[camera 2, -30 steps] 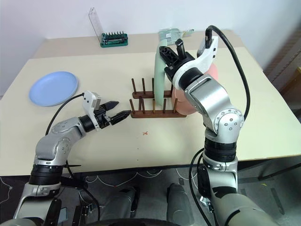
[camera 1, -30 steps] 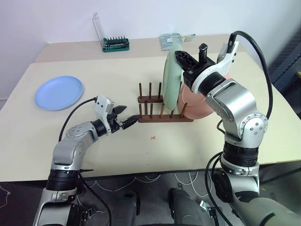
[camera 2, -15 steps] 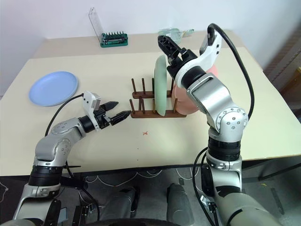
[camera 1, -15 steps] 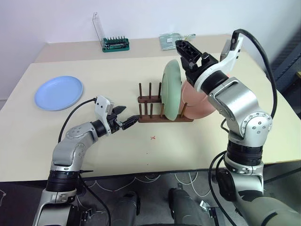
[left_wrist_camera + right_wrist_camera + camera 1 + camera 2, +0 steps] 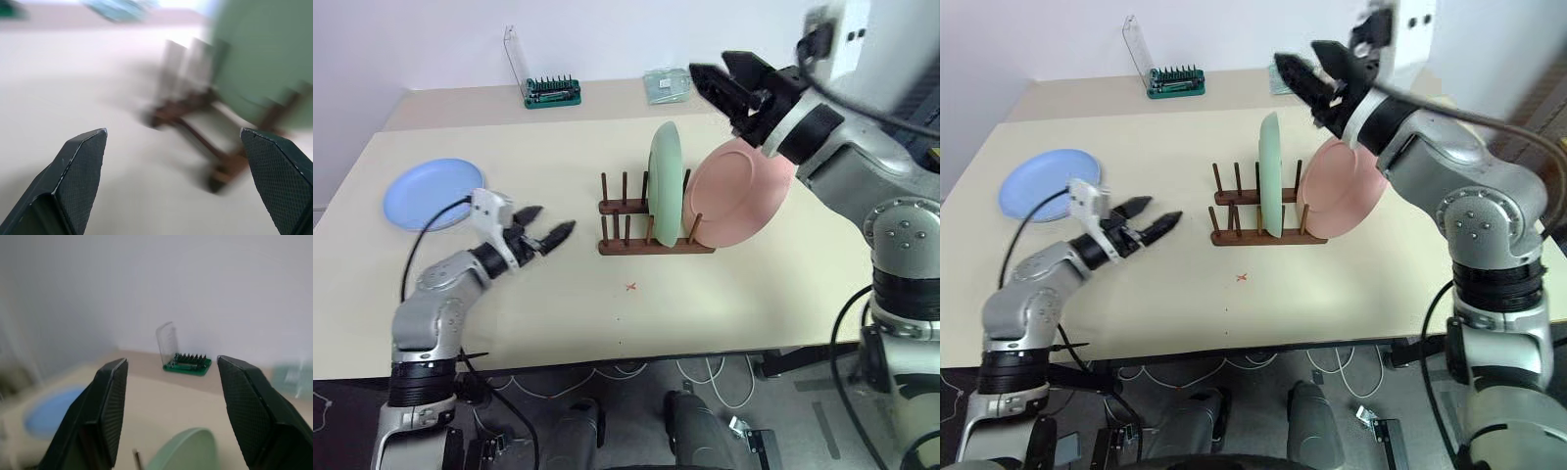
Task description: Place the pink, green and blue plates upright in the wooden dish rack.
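The blue plate [image 5: 433, 193] lies flat on the counter [image 5: 724, 304] at the far left, well apart from the wooden dish rack [image 5: 651, 233] in the middle; it is the one plate not yet racked. The green plate [image 5: 666, 183] stands upright on edge between the pegs, its face turned left and right, so the slots run near to far; the pink plate [image 5: 736, 204] leans at the rack's right end, tilted rather than truly upright. Three pairs of pegs on the rack's left side stand bare, and I judge those the likely place for the blue plate.

The left pincer [image 5: 546, 226] hovers low over the counter between the blue plate and the rack, its two black fingers spread wide and holding nothing; it points right, towards the rack, so the blue plate lies behind it and to its left, just beyond the wrist. The right pincer [image 5: 732, 82] hangs high above the rack's right end, jaws parted and empty, pointing left; it is clear of both racked plates.

The left arm is much the nearer to the blue plate; being round and flat on the counter, the plate offers only its thin rim, so the pincer would need to turn back leftwards and come in low at the edge.
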### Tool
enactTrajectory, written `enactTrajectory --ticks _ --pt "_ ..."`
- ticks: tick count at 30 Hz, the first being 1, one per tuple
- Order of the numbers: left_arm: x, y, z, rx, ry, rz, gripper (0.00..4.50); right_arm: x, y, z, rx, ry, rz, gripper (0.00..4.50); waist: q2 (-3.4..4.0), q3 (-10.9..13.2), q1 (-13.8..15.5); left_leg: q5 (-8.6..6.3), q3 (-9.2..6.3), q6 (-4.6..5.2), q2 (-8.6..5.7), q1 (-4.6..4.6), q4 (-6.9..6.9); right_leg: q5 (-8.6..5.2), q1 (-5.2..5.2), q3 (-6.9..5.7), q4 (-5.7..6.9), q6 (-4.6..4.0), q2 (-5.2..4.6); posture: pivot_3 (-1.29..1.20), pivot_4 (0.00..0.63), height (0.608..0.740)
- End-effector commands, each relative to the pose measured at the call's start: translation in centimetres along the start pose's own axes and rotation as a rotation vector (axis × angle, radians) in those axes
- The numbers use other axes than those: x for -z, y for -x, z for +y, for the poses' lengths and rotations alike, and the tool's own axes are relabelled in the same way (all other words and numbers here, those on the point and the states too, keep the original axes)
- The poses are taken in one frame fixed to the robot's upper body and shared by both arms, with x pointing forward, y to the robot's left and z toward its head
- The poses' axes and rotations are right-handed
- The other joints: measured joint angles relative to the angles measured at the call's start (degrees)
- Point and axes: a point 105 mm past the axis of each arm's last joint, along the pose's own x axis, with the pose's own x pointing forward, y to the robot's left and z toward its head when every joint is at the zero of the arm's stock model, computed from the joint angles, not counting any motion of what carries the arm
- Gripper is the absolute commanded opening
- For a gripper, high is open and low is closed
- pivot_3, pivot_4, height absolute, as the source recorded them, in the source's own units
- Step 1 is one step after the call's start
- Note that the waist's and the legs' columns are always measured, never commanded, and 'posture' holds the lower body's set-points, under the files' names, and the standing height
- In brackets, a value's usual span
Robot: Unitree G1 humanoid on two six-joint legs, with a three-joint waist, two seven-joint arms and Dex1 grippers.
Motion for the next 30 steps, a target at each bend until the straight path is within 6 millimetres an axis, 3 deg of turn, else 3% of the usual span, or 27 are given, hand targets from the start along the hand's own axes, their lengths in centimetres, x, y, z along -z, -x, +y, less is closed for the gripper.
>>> enactTrajectory --ticks 1,4,7,12,16,23,26,30 --pt "-3.9 1.7 6.8 -0.429 -0.001 -0.133 4.5 -0.1 -0.2 3.0 -0.158 0.2 -0.015 2.92 -0.14 0.0 0.2 0.0 -0.01 0.0 -0.01 0.0 0.01 0.0 0.0 0.0 0.0 0.0 0.0 0.0 0.15 0.74" --pt "-4.4 5.3 13.1 -0.881 0.125 -0.162 4.5 1.0 -0.6 3.5 -0.176 0.221 -0.012 2.92 -0.36 0.0 0.3 0.01 -0.03 -0.02 -0.01 -0.01 0.05 0.01 0.01 -0.01 0.0 0.02 0.0 0.0 0.15 0.74" --pt "-3.1 7.5 15.5 -1.094 0.289 -0.131 4.5 1.6 -0.9 3.4 -0.179 0.241 -0.007 2.92 -0.37 0.0 0.4 0.01 0.01 -0.05 -0.05 -0.01 0.05 0.02 0.01 0.01 -0.01 0.03 -0.05 0.0 0.15 0.74" --pt "-2.3 7.5 16.0 -1.124 0.427 -0.116 4.5 2.0 -1.1 3.4 -0.181 0.246 -0.01 2.92 -0.54 0.0 1.6 0.04 -0.02 -0.11 -0.06 -0.02 0.05 0.03 0.0 -0.01 0.0 0.01 -0.06 0.0 0.15 0.74" --pt "0.2 5.7 16.3 -1.068 0.543 0.01 4.5 2.2 -1.1 3.6 -0.192 0.254 -0.013 2.92 -0.66 -0.1 2.1 0.09 -0.1 -0.2 -0.1 -0.06 0.09 0.05 0.03 -0.06 0.01 0.02 -0.06 0.0 0.15 0.74" --pt "1.1 3.1 16.9 -0.997 0.67 0.029 4.5 3.0 -0.6 3.7 -0.188 0.262 0.009 2.92 -0.69 -0.1 1.5 0.13 -0.13 -0.27 -0.07 -0.03 0.06 0.07 -0.04 -0.09 0.13 -0.01 -0.02 0.0 0.15 0.74" --pt "1.4 3.2 17.4 -1.043 0.73 0.008 3.63 3.2 -0.5 3.7 -0.181 0.262 0.014 2.96 -0.69 -0.1 1.5 0.14 -0.12 -0.28 -0.07 -0.03 0.08 0.08 -0.02 -0.08 0.11 -0.01 -0.03 0.0 0.15 0.74" --pt "1.0 3.1 17.5 -1.032 0.753 -0.031 1.65 3.5 -0.2 3.6 -0.168 0.259 0.02 2.96 -0.69 -0.1 1.5 0.14 -0.13 -0.28 -0.07 -0.03 0.06 0.08 -0.02 -0.08 0.1 -0.01 -0.03 0.0 0.15 0.74"
